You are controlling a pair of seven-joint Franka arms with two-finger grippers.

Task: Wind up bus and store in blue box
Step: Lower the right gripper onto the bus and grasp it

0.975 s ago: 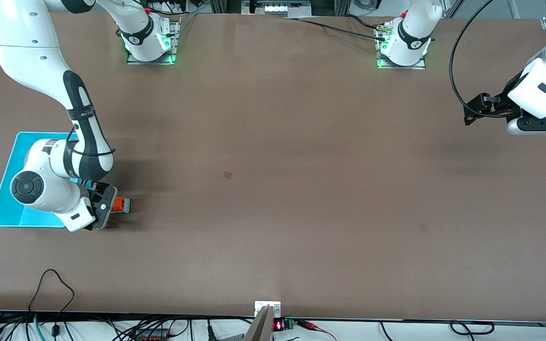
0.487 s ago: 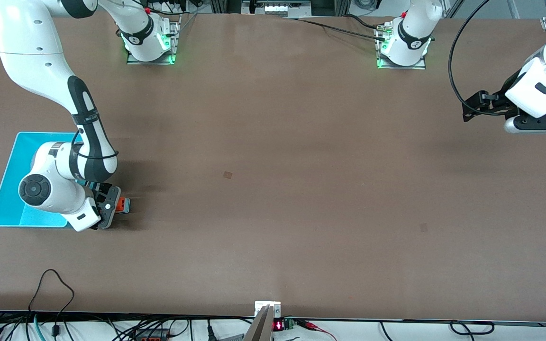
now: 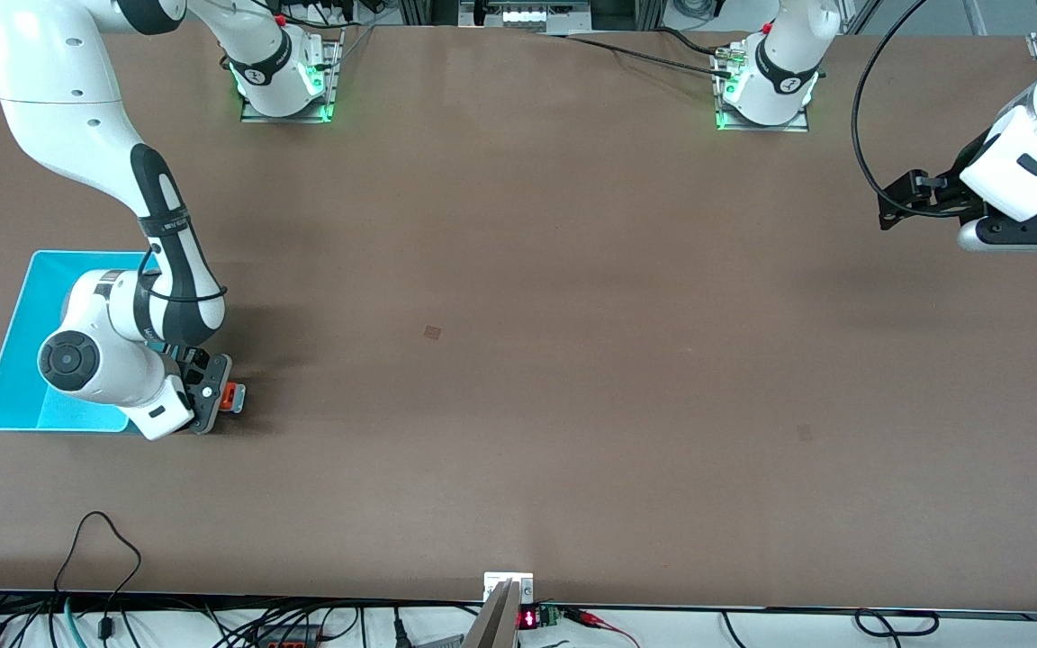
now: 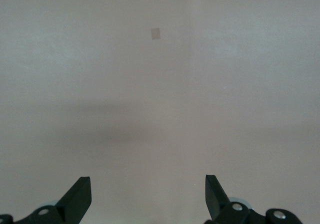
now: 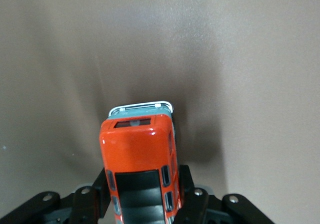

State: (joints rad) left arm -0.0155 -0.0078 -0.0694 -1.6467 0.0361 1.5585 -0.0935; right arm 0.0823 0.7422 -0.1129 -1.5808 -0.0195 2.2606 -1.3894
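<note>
The right gripper (image 5: 142,196) pinches the bus (image 5: 142,171) lengthwise between its jaws beside the box (image 3: 19,337); the left gripper (image 4: 148,196), spread, waits.

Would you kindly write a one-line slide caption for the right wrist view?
Right pincer shut on the orange bus, its fingers on both sides, above the brown table.

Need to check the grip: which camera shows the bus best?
Right wrist view: the bus is at its lower middle, the right claw shut on its sides. Front view shows only an orange sliver beside the blue box. Left wrist view shows none.
</note>
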